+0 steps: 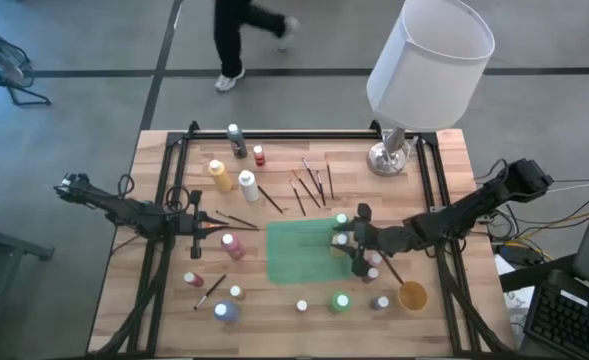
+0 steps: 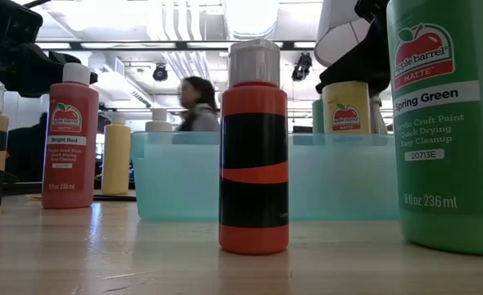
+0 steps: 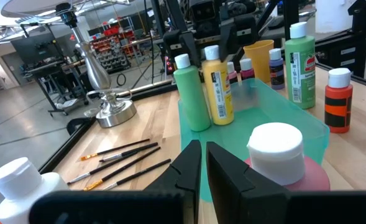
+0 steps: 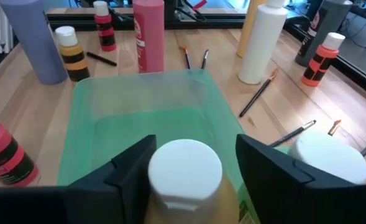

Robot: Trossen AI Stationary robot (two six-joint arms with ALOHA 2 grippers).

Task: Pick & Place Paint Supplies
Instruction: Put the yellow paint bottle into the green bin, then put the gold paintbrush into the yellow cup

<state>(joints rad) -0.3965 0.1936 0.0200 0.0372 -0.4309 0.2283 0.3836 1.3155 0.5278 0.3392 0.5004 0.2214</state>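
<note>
From above, the right gripper [image 1: 351,240] hangs over the right edge of the green tray [image 1: 299,250], fingers spread either side of a yellow bottle [image 1: 340,243] standing inside it; a green bottle [image 1: 341,221] stands just beside that one. The left gripper [image 1: 210,229] sits across the tray from it, pinched nearly closed and holding nothing, with a pink bottle [image 1: 233,245] just ahead of it and loose brushes [image 1: 309,185] farther off.

At table height, a red-orange bottle [image 2: 253,147] stands in front of the tray's pale wall, a large Spring Green bottle [image 2: 446,123] beside it.

From the left wrist, its fingers [image 3: 186,171] almost meet, the pink bottle's white cap just beside them.

From the right wrist, the fingers [image 4: 133,165] stand apart from the yellow bottle's white cap [image 4: 184,167], not gripping it.
</note>
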